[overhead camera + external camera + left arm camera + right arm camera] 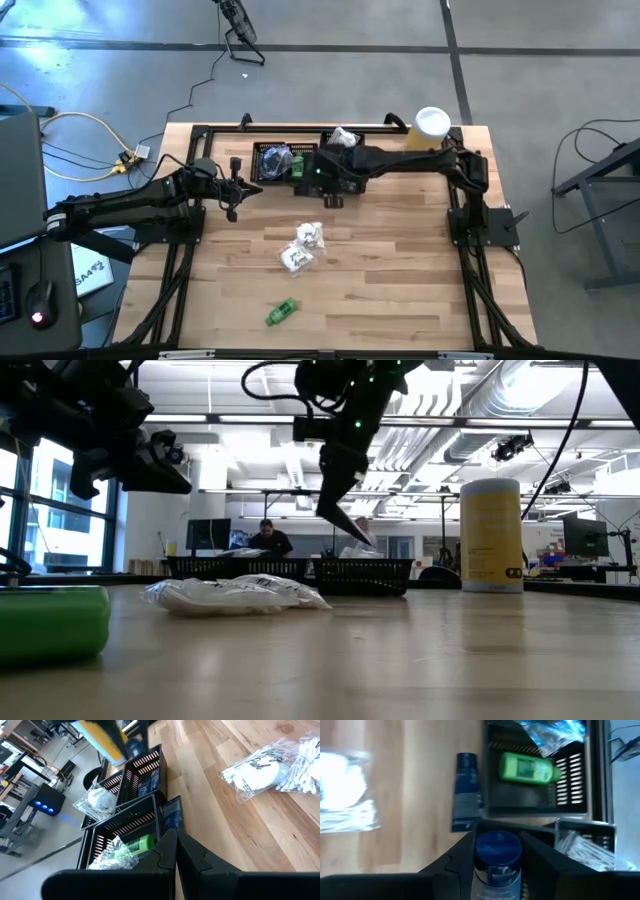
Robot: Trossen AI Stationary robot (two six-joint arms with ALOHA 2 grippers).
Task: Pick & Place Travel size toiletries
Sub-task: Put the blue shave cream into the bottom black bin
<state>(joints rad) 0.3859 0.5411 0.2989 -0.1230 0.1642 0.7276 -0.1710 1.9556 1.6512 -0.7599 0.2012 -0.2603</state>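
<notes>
Above the black mesh trays [290,163] at upper centre of the high view, right gripper [497,851] grips a blue bottle [497,865] between its fingers. Left gripper [240,188], closed empty, waits left of the trays.

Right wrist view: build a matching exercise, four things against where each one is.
Things:
1. green bottle
2. navy tube
3. blue bottle
4. white sachets

Places:
A. between the fingers of the right gripper
B. lying inside a black mesh tray
C. on the bare wood, farther from the trays
D. on the bare wood, close beside a tray

Pairs: 1-B, 2-D, 3-A, 4-C
</notes>
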